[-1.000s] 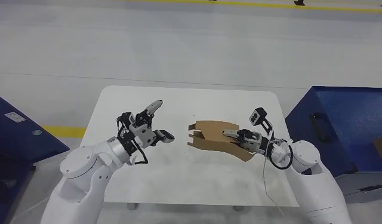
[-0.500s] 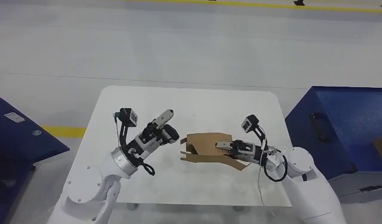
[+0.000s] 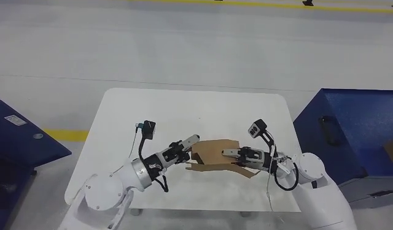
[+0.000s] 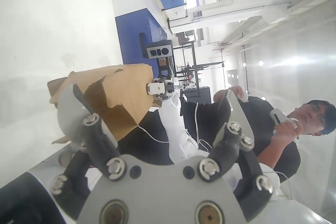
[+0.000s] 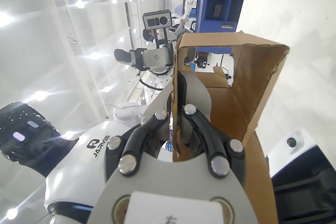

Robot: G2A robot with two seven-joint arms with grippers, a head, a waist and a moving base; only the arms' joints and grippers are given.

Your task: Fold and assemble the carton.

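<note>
A brown cardboard carton [image 3: 212, 151], partly opened into a tube, is held up over the middle of the white table [image 3: 153, 113]. My right gripper [image 3: 229, 151] is shut on its upper right wall; in the right wrist view the fingers [image 5: 195, 93] pinch that cardboard panel [image 5: 236, 83] edge-on. My left gripper [image 3: 190, 144] is open at the carton's left end. In the left wrist view one finger [image 4: 71, 104] lies against the end flaps of the carton [image 4: 126, 88], and the other finger [image 4: 235, 109] stands well off to the side.
A blue cabinet [image 3: 344, 132] stands past the table's right side and another blue unit [image 3: 24, 144] at the left. The carton is held up towards the front edge of the table, with bare tabletop behind it and to the left.
My left arm has swung in from the left and come up against the carton's left end, gripper open. The right gripper has kept its hold while the carton shifted slightly towards the front.
</note>
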